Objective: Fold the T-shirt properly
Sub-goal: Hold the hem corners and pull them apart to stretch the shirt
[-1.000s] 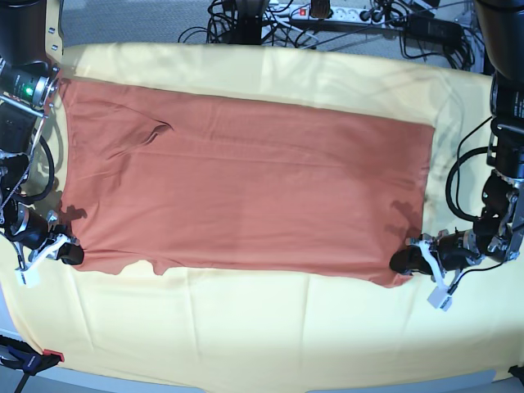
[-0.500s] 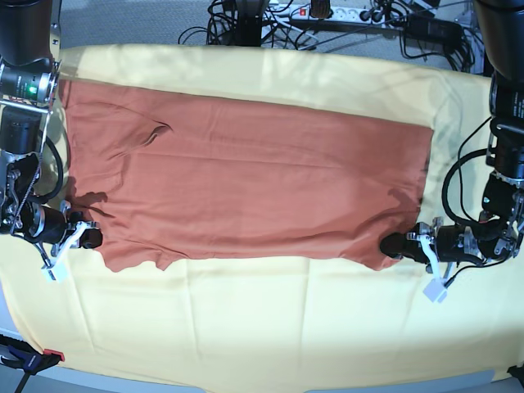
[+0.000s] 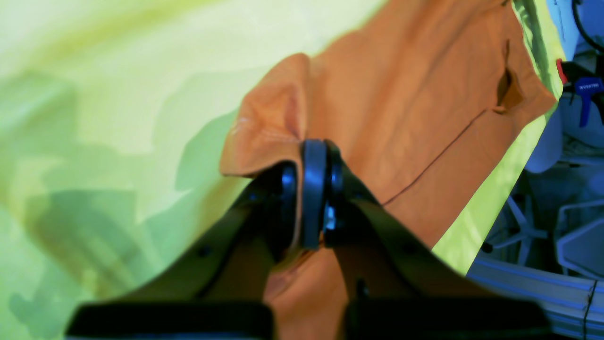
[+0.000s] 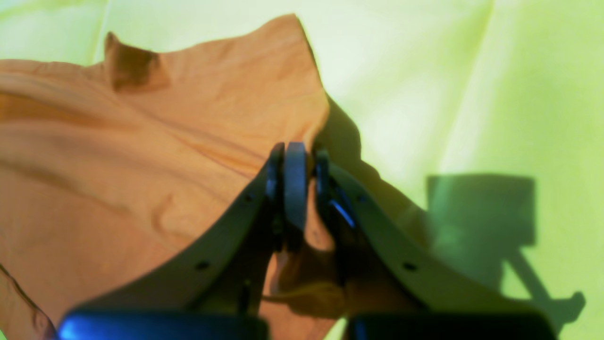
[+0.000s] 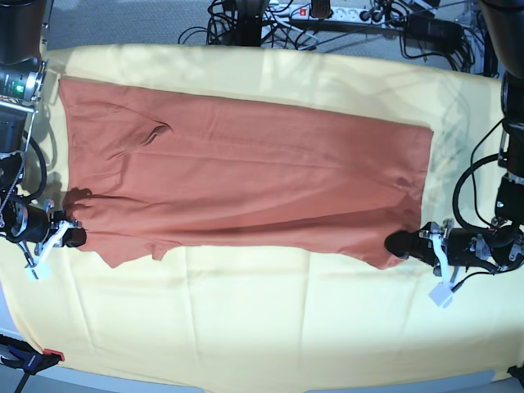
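The rust-orange T-shirt [image 5: 246,172] lies spread flat across the pale yellow cloth [image 5: 262,327]. My left gripper [image 5: 399,244] is at the shirt's near right corner and is shut on the fabric. In the left wrist view the gripper [image 3: 312,163] pinches a raised fold of the shirt [image 3: 415,104]. My right gripper [image 5: 78,237] is at the near left corner, also shut on the fabric. In the right wrist view the gripper [image 4: 295,165] clamps the shirt's [image 4: 141,156] edge, lifted a little off the cloth. The near hem runs fairly straight between both grippers.
Cables and a power strip [image 5: 327,16] lie beyond the table's far edge. A red and black clamp [image 5: 24,359] sits at the near left corner of the table. A blue clamp [image 3: 587,92] shows past the cloth's edge in the left wrist view.
Both grippers raised the shirt's near corners and carried the hem away from the front edge. In the last half second they moved outward, drawing the hem straighter.
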Controlling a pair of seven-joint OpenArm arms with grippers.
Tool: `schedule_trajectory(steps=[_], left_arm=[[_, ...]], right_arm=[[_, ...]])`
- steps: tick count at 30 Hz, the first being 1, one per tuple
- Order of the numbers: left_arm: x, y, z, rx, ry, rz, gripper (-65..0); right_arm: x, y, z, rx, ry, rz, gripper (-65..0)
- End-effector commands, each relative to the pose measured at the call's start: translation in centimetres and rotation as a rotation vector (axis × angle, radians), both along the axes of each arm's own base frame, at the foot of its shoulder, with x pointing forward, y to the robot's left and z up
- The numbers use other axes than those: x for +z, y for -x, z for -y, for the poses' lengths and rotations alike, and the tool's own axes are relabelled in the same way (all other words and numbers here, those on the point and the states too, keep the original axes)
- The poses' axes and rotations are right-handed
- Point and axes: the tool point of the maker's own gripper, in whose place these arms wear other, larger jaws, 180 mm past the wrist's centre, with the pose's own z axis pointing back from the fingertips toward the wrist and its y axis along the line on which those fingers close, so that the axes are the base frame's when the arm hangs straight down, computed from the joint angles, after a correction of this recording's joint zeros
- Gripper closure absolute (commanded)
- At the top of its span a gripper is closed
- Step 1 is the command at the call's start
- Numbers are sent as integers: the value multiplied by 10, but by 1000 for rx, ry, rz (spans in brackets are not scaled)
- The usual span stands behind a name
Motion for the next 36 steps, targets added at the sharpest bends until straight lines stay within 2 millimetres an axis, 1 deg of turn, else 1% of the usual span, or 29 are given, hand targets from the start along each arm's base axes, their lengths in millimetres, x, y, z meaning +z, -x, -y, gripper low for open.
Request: schedule_trajectory(steps=[1, 7, 11, 17, 20, 22, 30, 36], left_arm=[[25, -11, -5, 11, 21, 65, 0], [30, -9, -21, 39, 15, 69, 0], [35, -10, -26, 43, 4, 80, 0], [57, -16, -34, 41, -19, 134, 0], [63, -18, -39, 48, -28, 147, 0], [62, -17, -40, 45, -36, 140, 0], [47, -7, -41, 35, -50, 94, 0], [48, -9, -40, 44, -36, 107, 0]], right_arm=[[27, -12, 13, -12, 12, 72, 0], [27, -12, 12, -11, 11, 71, 0], [27, -12, 11, -11, 9, 72, 0], [31, -15, 5, -12, -34, 92, 0], [31, -15, 4, -11, -35, 92, 0], [31, -16, 4, -12, -36, 95, 0], [38, -23, 5, -26, -44, 147, 0], [39, -30, 19, -67, 36, 188, 0]])
